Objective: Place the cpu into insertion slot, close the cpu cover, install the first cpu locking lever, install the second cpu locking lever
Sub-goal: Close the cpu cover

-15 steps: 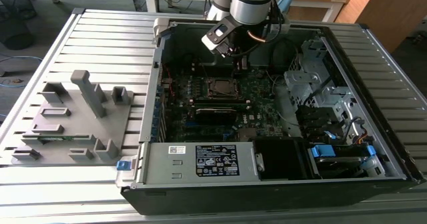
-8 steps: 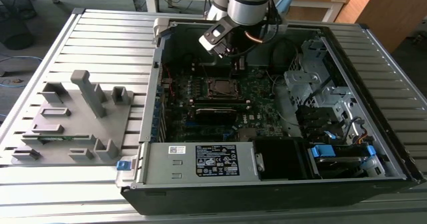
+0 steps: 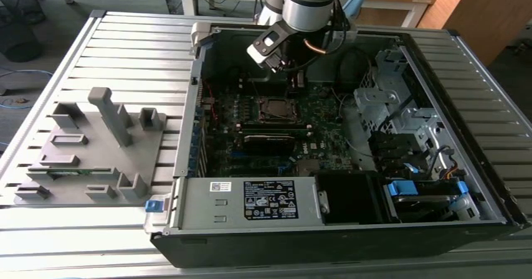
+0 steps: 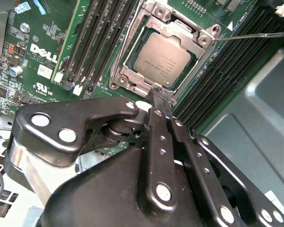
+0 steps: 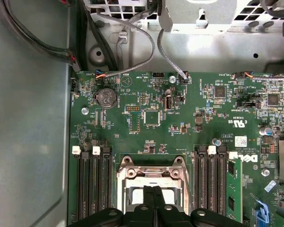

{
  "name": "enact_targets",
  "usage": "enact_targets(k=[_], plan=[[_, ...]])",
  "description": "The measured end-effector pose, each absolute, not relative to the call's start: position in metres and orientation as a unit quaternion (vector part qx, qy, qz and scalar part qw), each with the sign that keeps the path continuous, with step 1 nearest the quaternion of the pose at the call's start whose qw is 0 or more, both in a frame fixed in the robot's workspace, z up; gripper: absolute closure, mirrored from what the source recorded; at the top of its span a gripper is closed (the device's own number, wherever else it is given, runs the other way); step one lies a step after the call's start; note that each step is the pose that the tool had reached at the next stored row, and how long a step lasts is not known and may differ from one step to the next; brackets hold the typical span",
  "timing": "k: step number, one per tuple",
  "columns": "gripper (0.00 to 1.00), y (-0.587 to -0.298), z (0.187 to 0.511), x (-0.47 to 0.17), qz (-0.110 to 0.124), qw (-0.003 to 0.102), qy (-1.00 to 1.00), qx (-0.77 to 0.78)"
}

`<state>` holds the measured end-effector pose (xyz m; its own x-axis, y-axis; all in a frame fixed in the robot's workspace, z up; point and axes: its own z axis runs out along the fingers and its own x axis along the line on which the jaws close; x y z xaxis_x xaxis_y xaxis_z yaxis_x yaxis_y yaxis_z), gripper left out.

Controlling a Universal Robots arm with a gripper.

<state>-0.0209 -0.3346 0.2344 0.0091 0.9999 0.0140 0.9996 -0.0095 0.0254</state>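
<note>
Where the motherboard (image 3: 324,114) lay in the open computer case (image 3: 191,185), the insertion slot (image 3: 277,108) sat mid-board between two banks of memory slots (image 4: 90,42). Inside it the cpu (image 4: 161,59) lay flat, grey top up, square with no longer side, its edges parallel to those banks. The cpu cover (image 4: 177,22) lay down around it. A thin silvery lever (image 4: 255,34) reached from the socket's corner across one bank. Beyond, the gripper (image 4: 160,94) hung with its fingers clenched together, tips at the cover's rim.
</note>
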Motion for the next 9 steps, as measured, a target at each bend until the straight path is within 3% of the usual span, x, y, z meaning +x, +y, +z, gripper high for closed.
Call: enact_targets(k=[9], plan=[[0.89, -0.3346, 0.2343, -0.021, 0.014, 0.004, 0.715, 0.699]])
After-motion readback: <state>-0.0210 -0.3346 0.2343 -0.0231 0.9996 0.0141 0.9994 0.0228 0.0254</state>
